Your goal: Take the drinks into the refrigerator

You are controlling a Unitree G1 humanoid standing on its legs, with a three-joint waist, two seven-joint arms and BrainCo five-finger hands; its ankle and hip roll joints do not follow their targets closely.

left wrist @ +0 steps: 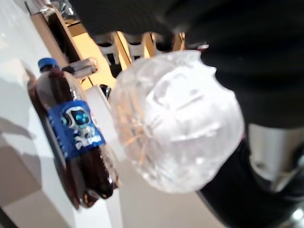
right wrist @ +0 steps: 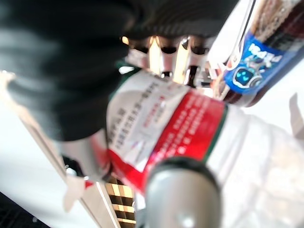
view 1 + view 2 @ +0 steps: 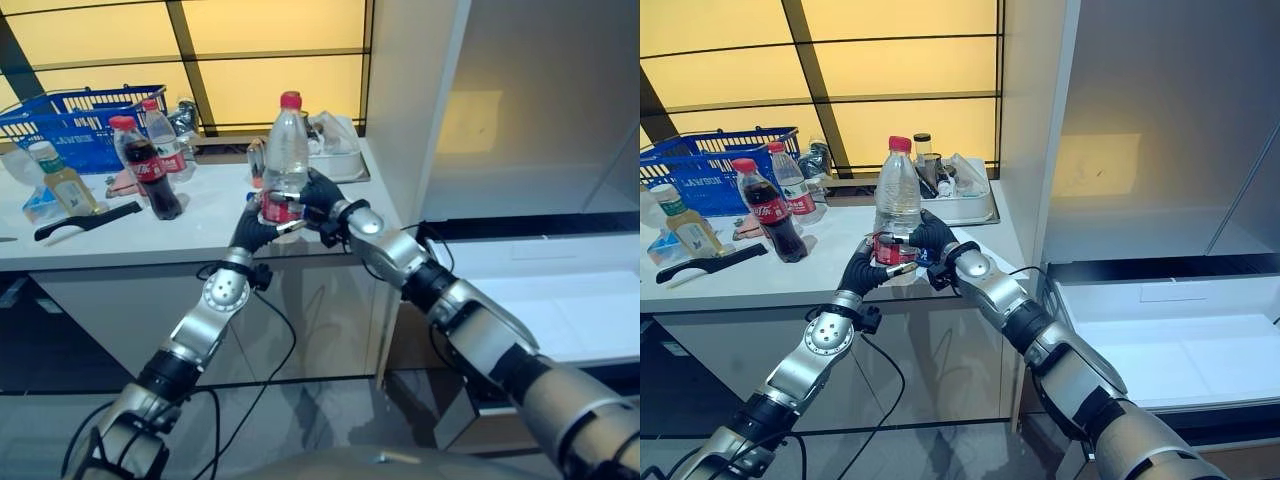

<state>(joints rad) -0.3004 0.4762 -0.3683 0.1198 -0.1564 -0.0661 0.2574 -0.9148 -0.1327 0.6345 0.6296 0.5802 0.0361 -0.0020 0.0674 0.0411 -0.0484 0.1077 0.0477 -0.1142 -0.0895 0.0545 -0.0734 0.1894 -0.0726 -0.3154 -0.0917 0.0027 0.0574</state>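
Left hand (image 3: 252, 226) open, right hand (image 3: 322, 200) fingers clamped on upright water bottle (image 3: 286, 160) over white surface (image 3: 215, 195) edge; cola bottle (image 3: 147, 168), blue basket (image 3: 75, 125) behind; open refrigerator (image 3: 1160, 310) right.

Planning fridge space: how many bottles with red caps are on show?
3: clear plastic water bottle held in the right hand, dark cola bottle and clear bottle beside the blue basket. More may be hidden.

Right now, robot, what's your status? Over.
Left hand open, right hand shut on clear water bottle, upright over counter. Fridge open, path looks clear.
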